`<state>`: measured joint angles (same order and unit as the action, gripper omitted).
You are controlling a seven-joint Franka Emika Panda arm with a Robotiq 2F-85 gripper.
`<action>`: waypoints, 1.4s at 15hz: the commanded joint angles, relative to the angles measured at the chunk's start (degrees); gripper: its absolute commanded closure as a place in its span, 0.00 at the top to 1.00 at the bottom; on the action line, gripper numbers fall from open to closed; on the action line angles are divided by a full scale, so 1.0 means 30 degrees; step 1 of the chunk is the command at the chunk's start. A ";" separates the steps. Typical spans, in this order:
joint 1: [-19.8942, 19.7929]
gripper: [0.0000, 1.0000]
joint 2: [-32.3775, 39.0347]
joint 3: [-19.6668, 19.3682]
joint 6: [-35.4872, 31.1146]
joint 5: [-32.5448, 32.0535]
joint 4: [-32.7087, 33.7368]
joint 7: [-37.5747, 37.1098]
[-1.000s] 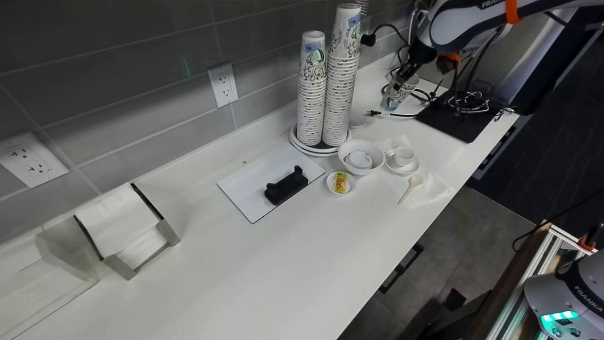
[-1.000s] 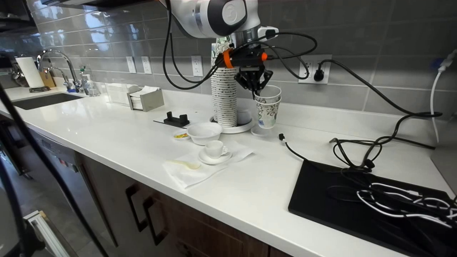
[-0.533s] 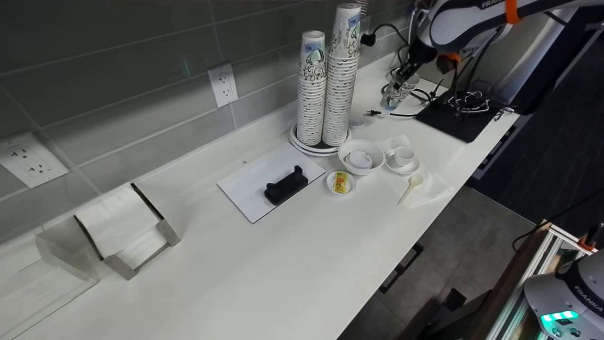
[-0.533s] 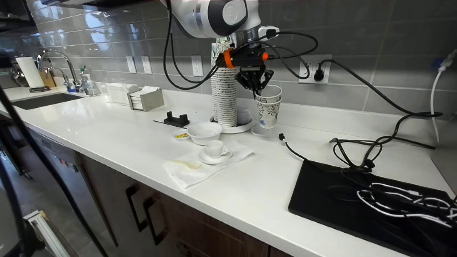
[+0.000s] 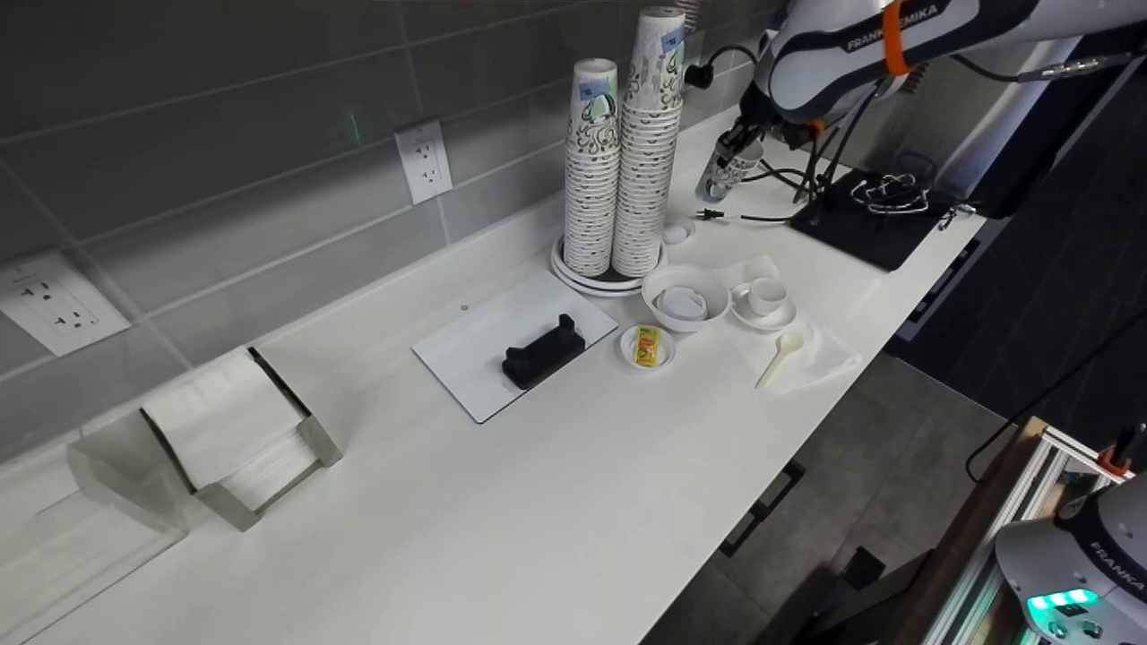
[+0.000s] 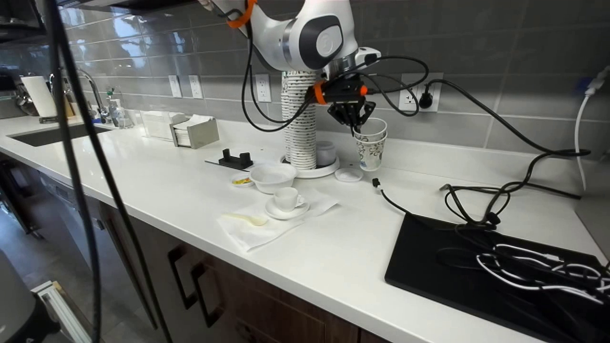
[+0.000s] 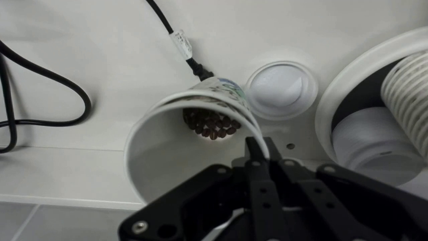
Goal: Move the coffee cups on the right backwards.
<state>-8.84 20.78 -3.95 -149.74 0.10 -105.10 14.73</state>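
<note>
The taller stack of speckled white paper cups (image 5: 649,161) stands beside the shorter stack (image 5: 591,179) on a round white plate (image 5: 611,291). In an exterior view my arm hides the tops of the stacks (image 6: 299,124). Apart from them, my gripper (image 5: 735,143) is shut on the rim of two nested paper cups (image 5: 730,175), which also show in an exterior view (image 6: 371,152). In the wrist view the gripper (image 7: 262,147) has one finger inside the nested cups (image 7: 157,140) and one outside. Dark coffee beans (image 7: 214,124) lie inside. Their base is clear of the counter.
A small white lid (image 6: 349,175) and a black cable plug (image 6: 376,183) lie close to the held cups. A white bowl (image 6: 272,177), a small cup on a saucer (image 6: 287,200) and a spoon (image 6: 252,220) are nearer the front. Cables lie on a black board (image 6: 429,257).
In the last half second my gripper and the nested cups have moved back toward the wall. The small white lid shows more fully now. The stacks have not moved.
</note>
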 commanded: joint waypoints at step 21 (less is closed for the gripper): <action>-0.1277 0.42 0.9715 -0.0024 0.9127 0.0829 1.5217 -0.3631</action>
<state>-11.73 47.47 -5.22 -125.78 1.20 -64.95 4.19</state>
